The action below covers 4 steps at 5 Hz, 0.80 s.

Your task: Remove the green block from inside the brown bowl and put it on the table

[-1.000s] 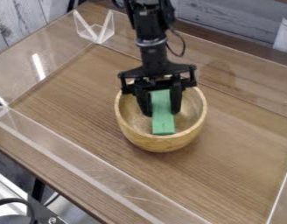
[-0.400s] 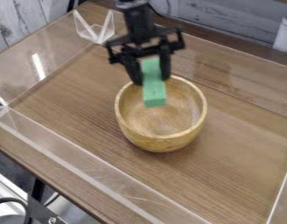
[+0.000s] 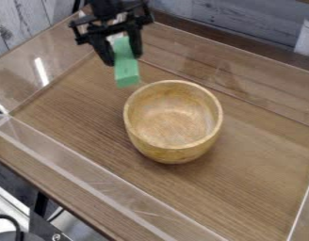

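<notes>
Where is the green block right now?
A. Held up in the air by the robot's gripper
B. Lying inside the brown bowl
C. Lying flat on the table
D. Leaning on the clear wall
A. The gripper is clamped on the green block, which hangs in the air up and to the left of the brown bowl, and the bowl has nothing in it.

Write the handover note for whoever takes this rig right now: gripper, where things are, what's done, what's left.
Gripper: shut on the small bright-green rectangular block, held in the air, hanging below the fingers.
Round light-brown wooden bowl: empty, mid-table.
Block is outside the bowl, up and to its left in the camera view, above the brown wood-grain table.
Done: block lifted out.
Left: lower it onto bare table, release, withdraw.
</notes>
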### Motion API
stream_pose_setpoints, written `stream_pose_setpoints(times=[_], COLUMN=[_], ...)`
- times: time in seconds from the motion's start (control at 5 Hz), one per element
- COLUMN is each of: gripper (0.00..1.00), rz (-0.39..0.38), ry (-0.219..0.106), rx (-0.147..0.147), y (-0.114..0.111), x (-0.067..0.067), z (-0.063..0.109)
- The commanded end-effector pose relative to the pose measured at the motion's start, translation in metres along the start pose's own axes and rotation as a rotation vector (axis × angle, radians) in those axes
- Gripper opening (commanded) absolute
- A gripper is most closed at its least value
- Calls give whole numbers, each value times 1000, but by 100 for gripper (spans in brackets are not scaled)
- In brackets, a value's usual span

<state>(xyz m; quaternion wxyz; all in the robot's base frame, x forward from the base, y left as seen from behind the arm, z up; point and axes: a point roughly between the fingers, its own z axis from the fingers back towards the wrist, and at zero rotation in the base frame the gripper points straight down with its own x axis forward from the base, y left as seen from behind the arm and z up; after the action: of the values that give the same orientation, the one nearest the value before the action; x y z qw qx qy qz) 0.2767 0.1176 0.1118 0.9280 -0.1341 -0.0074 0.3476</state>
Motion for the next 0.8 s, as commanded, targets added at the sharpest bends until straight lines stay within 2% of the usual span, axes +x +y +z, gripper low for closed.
stream_pose_setpoints(times=[0.0, 0.4, 0.6], gripper=[0, 0, 0], rz=[-30, -48, -49], ry=[-60, -85, -100], rx=[1, 36, 45], y=[-2, 10, 15], x=[5, 1, 5], z=[9, -16, -27])
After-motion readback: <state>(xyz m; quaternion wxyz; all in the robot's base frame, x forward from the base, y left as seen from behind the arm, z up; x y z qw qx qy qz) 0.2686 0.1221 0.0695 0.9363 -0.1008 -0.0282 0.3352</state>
